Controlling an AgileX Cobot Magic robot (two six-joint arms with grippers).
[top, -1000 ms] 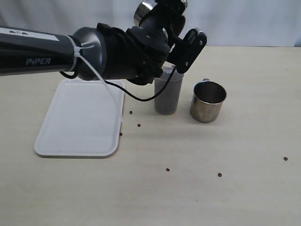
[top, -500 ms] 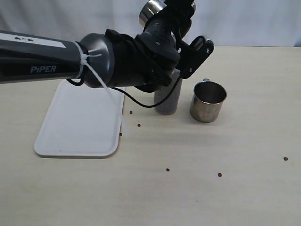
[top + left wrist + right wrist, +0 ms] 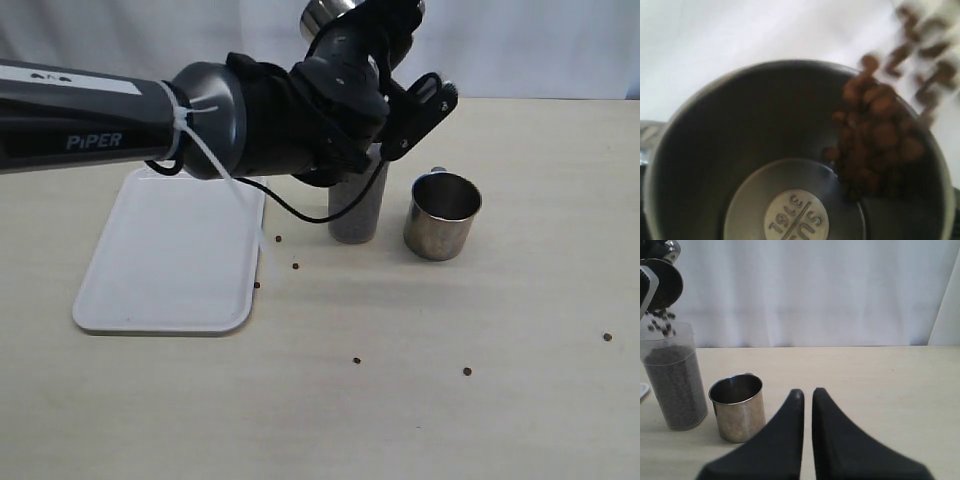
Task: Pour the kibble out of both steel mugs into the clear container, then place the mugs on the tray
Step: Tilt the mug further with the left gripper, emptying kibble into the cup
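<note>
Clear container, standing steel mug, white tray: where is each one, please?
clear container (image 3: 357,218), exterior view, lower wall.
standing steel mug (image 3: 438,232), exterior view, outer side wall.
white tray (image 3: 170,250), exterior view, bare floor.

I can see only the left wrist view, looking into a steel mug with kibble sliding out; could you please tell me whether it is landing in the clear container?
Observer: Yes, dark-brown kibble drops from the tilted shiny steel mug into the tall clear plastic container, which is mostly full.
Operator: Thank you. Where is the other mug?
Observer: The second steel mug stands upright beside the container, not touching it.
Operator: Has anything spilled?
Observer: Several stray pellets lie on the beige tabletop.
</note>
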